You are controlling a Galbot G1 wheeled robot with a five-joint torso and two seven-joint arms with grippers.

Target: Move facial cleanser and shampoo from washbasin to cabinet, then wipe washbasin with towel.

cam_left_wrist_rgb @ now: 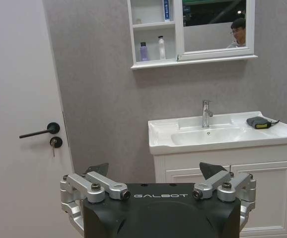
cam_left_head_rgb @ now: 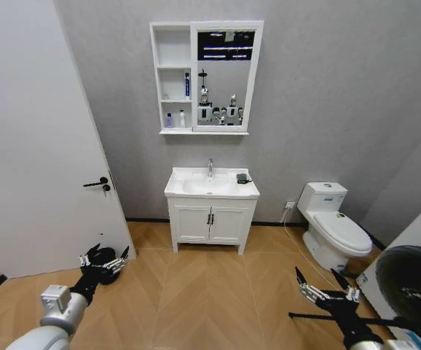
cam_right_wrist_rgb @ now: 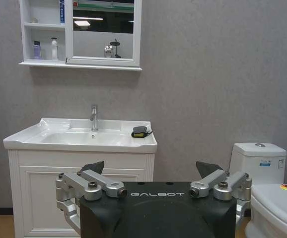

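Observation:
The purple bottle [cam_left_head_rgb: 170, 120] and the white bottle [cam_left_head_rgb: 182, 119] stand side by side on the bottom open shelf of the wall cabinet [cam_left_head_rgb: 174, 44], also seen as the purple bottle [cam_left_wrist_rgb: 143, 51] and white bottle [cam_left_wrist_rgb: 161, 47]. The dark towel [cam_left_head_rgb: 242, 178] lies folded on the right rear of the washbasin [cam_left_head_rgb: 189, 191], beside the chrome tap. My left gripper [cam_left_head_rgb: 107, 254] is held up above basin height at the left, open and empty. My right gripper [cam_left_head_rgb: 318, 275] is held up at the right, open and empty. Both are well short of the basin.
A tall blue-and-white tube [cam_left_head_rgb: 187, 84] stands on the cabinet's middle shelf. The white two-door vanity [cam_left_head_rgb: 210, 222] carries the basin. A door with a dark handle [cam_left_head_rgb: 97, 182] is at the left, a toilet [cam_left_head_rgb: 334, 230] at the right, a dark round object [cam_left_head_rgb: 411, 281] at the lower right.

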